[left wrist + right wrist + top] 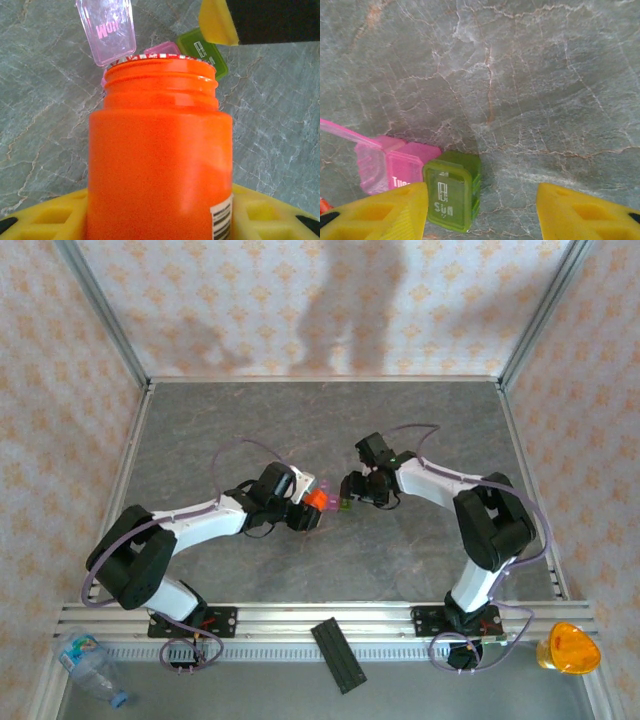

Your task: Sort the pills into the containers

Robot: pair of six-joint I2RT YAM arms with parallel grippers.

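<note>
1. Left gripper (pixel 160 220) is clenched on the orange bottle (pixel 160 150). The cap is off and the threads are bare. From above, the bottle is tipped with its mouth toward the containers (pixel 395 167).
2. The containers sit mid-table (pixel 250 420), between the two grippers. It's a pink cluster with the green box (pixel 451 192) touching its end.
3. One pink lid (pixel 106 30) stands open just past the bottle mouth. The green box's lid is down, and the pink one beside it looks shut too.
4. Right gripper (pixel 482 200) has its jaws apart, low over the green box. The box is close against one finger (pixel 385 212). The other finger is well apart from it, with bare table between. It's grasping nothing that I can see.
5. No pills are visible on the table, at the bottle mouth or in the open compartment. The bottle rim hides most of that compartment, so I can't tell if anything is in it.
6. My read is that the task is at an early stage.
   - Done: the bottle is uncapped and in hand, and one compartment is open.
   - Left: getting pills into that compartment, opening and filling the others, and closing the lids.
</note>
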